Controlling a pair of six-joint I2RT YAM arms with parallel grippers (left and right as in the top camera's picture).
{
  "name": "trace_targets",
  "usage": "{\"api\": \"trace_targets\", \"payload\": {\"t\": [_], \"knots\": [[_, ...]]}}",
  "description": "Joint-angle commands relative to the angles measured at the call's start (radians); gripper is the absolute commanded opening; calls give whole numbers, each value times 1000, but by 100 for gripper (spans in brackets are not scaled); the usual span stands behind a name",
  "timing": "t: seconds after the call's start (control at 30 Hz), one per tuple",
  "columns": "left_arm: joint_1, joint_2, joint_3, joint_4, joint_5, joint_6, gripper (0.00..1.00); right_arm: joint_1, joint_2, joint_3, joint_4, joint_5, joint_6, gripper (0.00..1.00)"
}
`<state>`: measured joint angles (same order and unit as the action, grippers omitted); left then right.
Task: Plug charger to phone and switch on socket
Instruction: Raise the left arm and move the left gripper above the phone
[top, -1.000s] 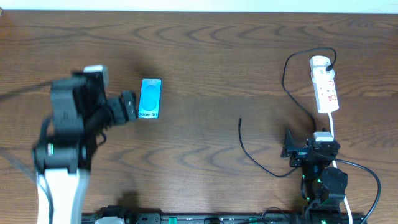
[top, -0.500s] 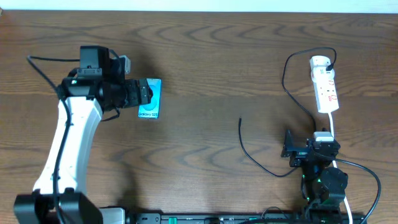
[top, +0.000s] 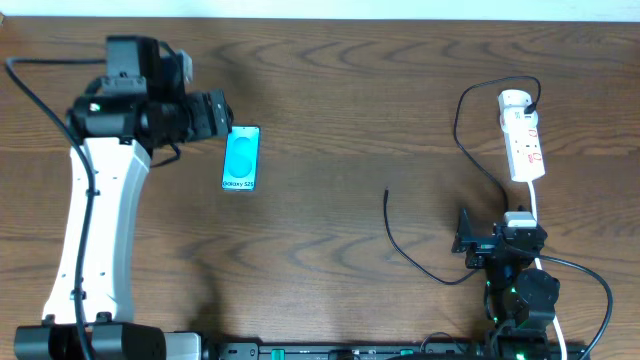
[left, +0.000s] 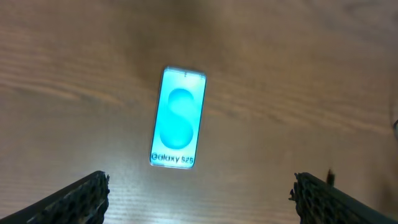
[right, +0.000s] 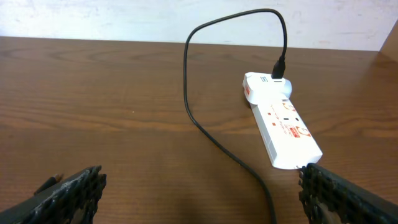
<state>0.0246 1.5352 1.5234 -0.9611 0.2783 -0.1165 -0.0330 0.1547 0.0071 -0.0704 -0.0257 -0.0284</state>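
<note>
The phone (top: 240, 158) lies flat on the wooden table with its teal screen up; in the left wrist view (left: 179, 118) it sits ahead of the fingers. My left gripper (top: 216, 114) is open and empty, just up-left of the phone and not touching it; its fingers show at the bottom corners of the left wrist view (left: 199, 200). The charger cable (top: 457, 122) runs from the socket (top: 523, 140) and ends in a free tip (top: 386, 194) on the table. My right gripper (top: 468, 243) is open and empty (right: 205, 198), near the socket (right: 283, 124) and cable (right: 186, 81).
The socket's white cord (top: 537, 205) runs from the strip down toward the right arm base. A black plug (right: 278, 67) sits in the strip's far end. A pale wall edges the table's far side.
My left arm has swung from beside the phone, over its left edge, then back up-left, uncovering the phone. The phone, cable and right arm have not moved.
</note>
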Motion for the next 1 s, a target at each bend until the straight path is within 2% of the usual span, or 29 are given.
{"api": "trace_targets", "payload": {"t": [0.0, 0.03, 0.07, 0.13, 0.17, 0.2, 0.4, 0.6, 0.97], "knots": [[2, 48, 116, -59, -29, -9, 87, 8, -6, -2, -5, 5, 17, 99], [2, 55, 131, -71, -29, -9, 82, 8, -6, -2, -5, 5, 17, 99], [2, 60, 141, -79, -29, -9, 71, 8, -6, -2, -5, 5, 17, 99], [2, 62, 143, -81, -29, -9, 62, 8, -6, -2, -5, 5, 17, 99], [2, 62, 143, -80, -29, -9, 89, 8, -6, -2, -5, 5, 17, 99], [2, 62, 143, -79, -29, -9, 98, 8, -6, -2, -5, 5, 17, 99], [2, 67, 143, -59, -38, -10, 98, 8, -6, -2, -5, 5, 17, 99], [-48, 109, 143, -73, -227, -53, 98, 8, -6, -2, -5, 5, 17, 99], [-122, 274, 143, -36, -269, -54, 98, 8, -6, -2, -5, 5, 17, 99]]}}
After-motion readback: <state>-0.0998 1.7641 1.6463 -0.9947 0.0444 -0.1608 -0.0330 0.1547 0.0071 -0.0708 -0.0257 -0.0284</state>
